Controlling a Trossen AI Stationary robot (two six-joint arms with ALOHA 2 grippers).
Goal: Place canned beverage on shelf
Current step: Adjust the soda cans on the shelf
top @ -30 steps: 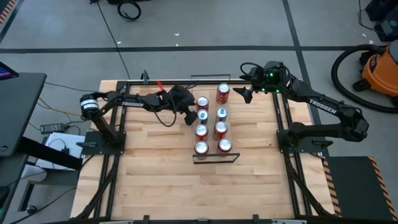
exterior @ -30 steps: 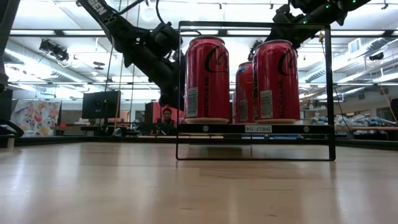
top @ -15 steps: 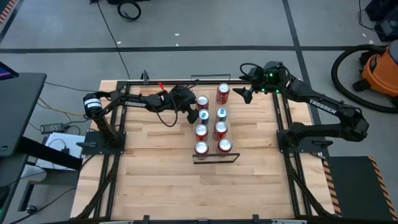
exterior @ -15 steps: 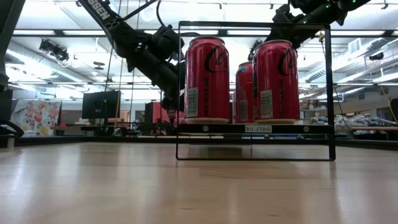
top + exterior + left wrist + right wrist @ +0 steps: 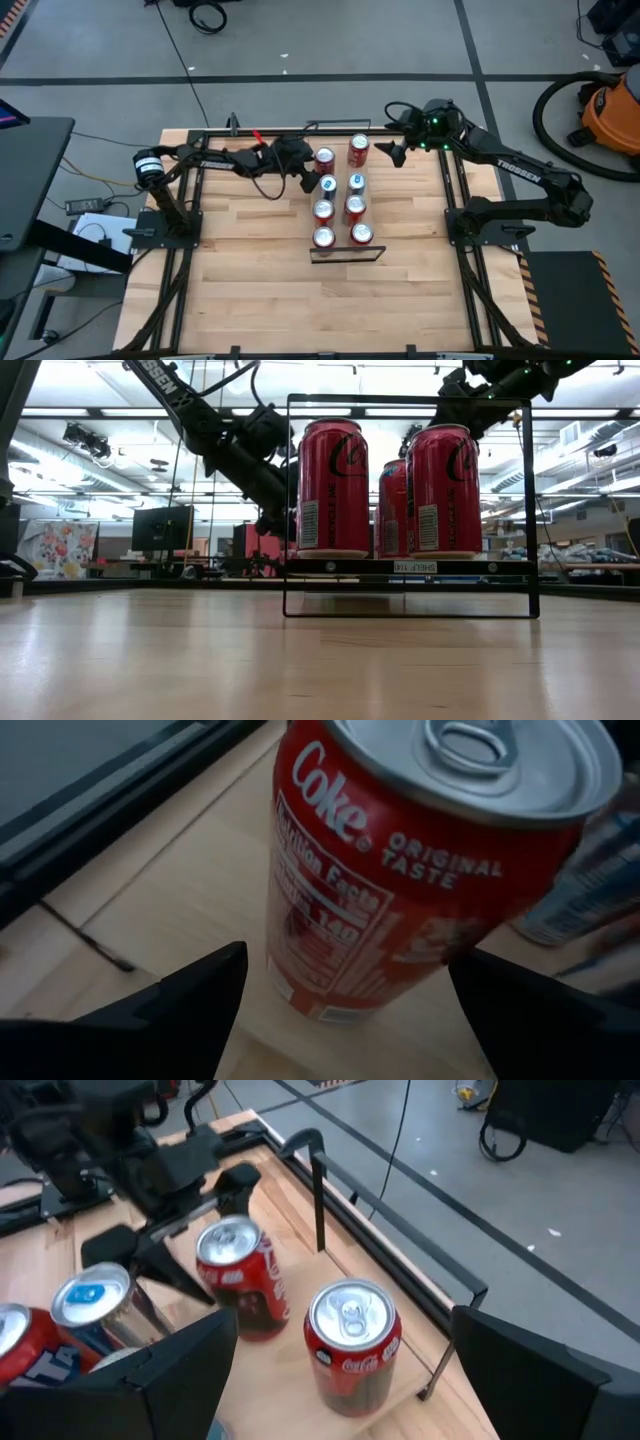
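A red Coke can (image 5: 400, 890) stands upright at the far end of the shelf (image 5: 340, 222). It is also in the high view (image 5: 325, 158). My left gripper (image 5: 345, 960) is open, and its fingers stand on either side of this can without touching it. A second red can (image 5: 350, 1342) stands beside it, close to the far wire rail (image 5: 400, 1240). My right gripper (image 5: 340, 1325) hangs open above and to the right of that can (image 5: 359, 148). Several more red and blue cans (image 5: 340, 210) stand in two rows on the shelf.
The near wire rail (image 5: 347, 255) closes the shelf's near end. In the low view three red cans (image 5: 333, 485) fill the rail's frame. Black frame bars (image 5: 200, 135) run along the table's edges. Bare wood tabletop (image 5: 260, 290) lies near and left of the shelf.
My left gripper has tipped and turned a little beside the red can at the shelf's far end, and its fingers have stayed open. My right gripper has kept still.
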